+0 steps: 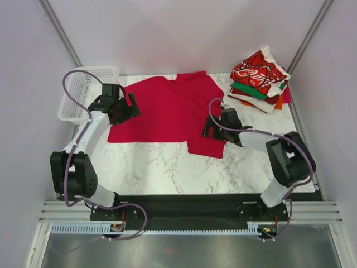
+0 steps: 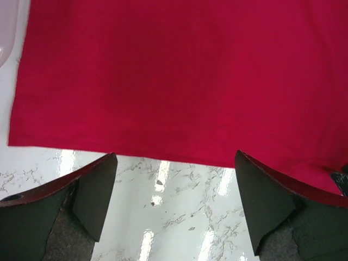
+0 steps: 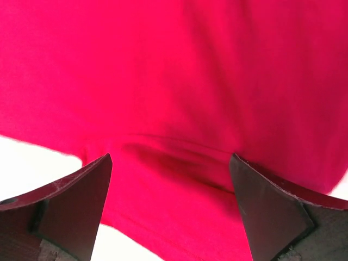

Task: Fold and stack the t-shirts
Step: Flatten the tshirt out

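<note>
A plain crimson-red t-shirt lies spread flat on the marble table. My left gripper is open and empty at the shirt's left edge; in the left wrist view its fingers hang over bare marble just short of the shirt's hem. My right gripper is open and empty over the shirt's lower right part; in the right wrist view it is above a sleeve seam of the red cloth. A stack of folded t-shirts, topped by a red one with white script, sits at the back right.
A white plastic mesh basket stands at the table's left edge, close behind my left arm; a corner of it shows in the left wrist view. Grey walls enclose the table on three sides.
</note>
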Tool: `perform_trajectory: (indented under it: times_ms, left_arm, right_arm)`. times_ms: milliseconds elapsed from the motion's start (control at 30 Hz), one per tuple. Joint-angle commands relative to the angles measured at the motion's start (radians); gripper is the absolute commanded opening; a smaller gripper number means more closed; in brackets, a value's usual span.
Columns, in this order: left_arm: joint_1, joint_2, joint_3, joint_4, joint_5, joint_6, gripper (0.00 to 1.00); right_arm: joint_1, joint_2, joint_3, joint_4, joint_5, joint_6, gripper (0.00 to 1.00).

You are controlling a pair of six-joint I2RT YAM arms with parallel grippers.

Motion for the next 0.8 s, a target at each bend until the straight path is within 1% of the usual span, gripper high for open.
perform_trajectory:
  times_ms: [0,33,67,133,167,200,233,267,367,400,500,533,600,667,767]
  left_arm:
    - [-0.004,0.009,0.023,0.004,-0.022,0.0,0.95]
    - [-0.006,0.003,0.016,-0.001,-0.019,-0.007,0.95]
    - [-0.009,-0.023,0.0,-0.004,-0.022,-0.023,0.95]
    - [-0.021,-0.055,-0.042,-0.016,-0.027,-0.037,0.95]
    - [-0.027,-0.09,-0.06,-0.016,-0.053,-0.043,0.95]
    - [-0.032,-0.1,-0.077,-0.016,-0.058,-0.057,0.95]
    - [-0.042,-0.106,-0.106,-0.015,-0.058,-0.063,0.95]
    - [-0.05,-0.105,-0.12,-0.013,-0.067,-0.076,0.95]
    - [-0.088,-0.057,-0.152,0.005,-0.088,-0.117,0.95]
    - [-0.098,-0.027,-0.163,0.025,-0.084,-0.129,0.95]
    - [-0.127,0.029,-0.214,0.109,-0.061,-0.171,0.93]
    - [-0.127,0.046,-0.23,0.128,-0.065,-0.175,0.93]
    - [-0.127,0.079,-0.237,0.157,-0.09,-0.188,0.92]
    - [-0.127,0.118,-0.247,0.166,-0.11,-0.214,0.89]
    - [-0.127,0.122,-0.274,0.169,-0.142,-0.232,0.88]
  right_arm:
    - [-0.004,-0.087,-0.123,-0.287,0.195,0.008,0.98]
    - [-0.004,-0.125,-0.14,-0.333,0.219,0.01,0.98]
    - [-0.004,-0.195,-0.16,-0.362,0.262,0.008,0.98]
    - [-0.004,-0.269,-0.168,-0.438,0.275,-0.002,0.98]
    - [-0.004,-0.303,-0.162,-0.468,0.272,-0.018,0.98]
    - [-0.004,-0.373,-0.157,-0.497,0.264,-0.024,0.98]
    - [-0.004,-0.41,-0.147,-0.535,0.251,-0.028,0.98]
    - [-0.004,-0.472,-0.138,-0.543,0.208,-0.038,0.98]
    - [-0.001,-0.525,-0.05,-0.554,0.119,-0.048,0.98]
    - [-0.001,-0.524,-0.024,-0.545,0.055,-0.053,0.98]
    - [-0.001,-0.476,0.066,-0.493,-0.015,-0.073,0.98]
    - [-0.003,-0.453,0.12,-0.488,-0.026,-0.077,0.98]
    - [-0.003,-0.392,0.165,-0.494,-0.032,-0.084,0.98]
    - [-0.003,-0.367,0.194,-0.49,-0.049,-0.081,0.98]
    - [-0.001,-0.367,0.194,-0.479,-0.052,-0.084,0.98]
